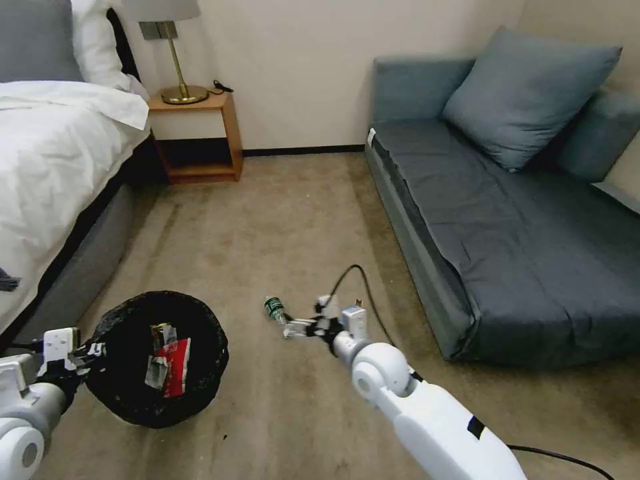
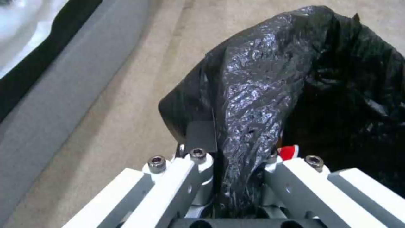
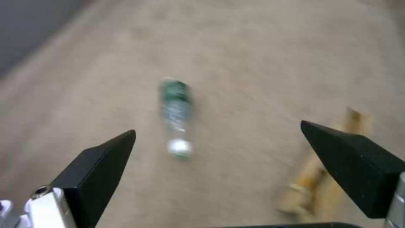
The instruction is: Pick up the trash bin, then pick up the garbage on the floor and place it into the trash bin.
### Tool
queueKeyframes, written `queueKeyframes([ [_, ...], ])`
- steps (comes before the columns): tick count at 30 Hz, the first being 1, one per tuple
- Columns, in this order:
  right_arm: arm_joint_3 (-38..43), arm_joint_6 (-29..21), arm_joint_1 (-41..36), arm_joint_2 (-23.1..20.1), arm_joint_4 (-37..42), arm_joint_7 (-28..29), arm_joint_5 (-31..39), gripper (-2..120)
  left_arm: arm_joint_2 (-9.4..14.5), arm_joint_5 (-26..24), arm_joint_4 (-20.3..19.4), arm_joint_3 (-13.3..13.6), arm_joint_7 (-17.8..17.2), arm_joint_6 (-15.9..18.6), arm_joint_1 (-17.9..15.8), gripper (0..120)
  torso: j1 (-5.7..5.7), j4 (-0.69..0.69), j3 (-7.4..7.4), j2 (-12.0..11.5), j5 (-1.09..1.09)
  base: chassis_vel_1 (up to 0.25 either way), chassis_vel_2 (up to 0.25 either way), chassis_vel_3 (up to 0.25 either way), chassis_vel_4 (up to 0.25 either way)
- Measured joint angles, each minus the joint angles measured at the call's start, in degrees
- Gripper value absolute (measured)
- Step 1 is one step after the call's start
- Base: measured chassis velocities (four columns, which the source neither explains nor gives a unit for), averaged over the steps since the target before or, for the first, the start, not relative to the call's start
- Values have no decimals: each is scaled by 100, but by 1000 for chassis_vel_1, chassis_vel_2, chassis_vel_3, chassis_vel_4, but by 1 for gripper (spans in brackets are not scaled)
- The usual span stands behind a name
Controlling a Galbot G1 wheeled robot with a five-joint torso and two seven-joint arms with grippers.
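Beige carpet between bed and sofa, left gripper [image 2: 236,186] clamped on the trash bin [image 1: 160,360] liner rim, right gripper [image 3: 217,171] spread wide above the bottle [image 3: 176,117] lying ahead, so centre over its body before closing.

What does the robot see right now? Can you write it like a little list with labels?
place: bedroom with carpet floor, bed, grey sofa
left gripper: shut on the trash bin's black bag rim
trash bin: at the robot's left, red-and-white packet inside
right gripper: open, reaching toward the bottle
bottle: lying on the carpet, not held
yellow-brown wrapper: on the carpet near the right gripper
still on floor: bottle and wrapper
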Motion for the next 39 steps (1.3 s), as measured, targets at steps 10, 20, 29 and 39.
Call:
queueKeyframes([
  [10, 301, 349, 243, 388, -1808, -402, -554, 100, -33, 3, -71, -37, 1, -1, 79, 7, 0, 1, 0, 0, 0, 0, 0, 0, 0],
  [20, 430, 654, 548, 730, -2920, -581, -912, 100, -59, 5, -82, -77, 1, -1, 110, 7, 0, 1, 0, 0, -2, 0, 0, 0, 0],
  [29, 597, 754, 746, 880, -3582, -748, -718, 77, -37, 8, -74, -69, 1, -1, 97, 7, 0, 1, 0, 0, -2, 0, 0, 0, 0],
  [39, 623, 775, 756, 988, -3629, -773, -684, 40, -26, 13, -56, -34, 0, 4, 72, 7, 0, 1, 0, 0, -1, 0, 0, 0, 0],
])
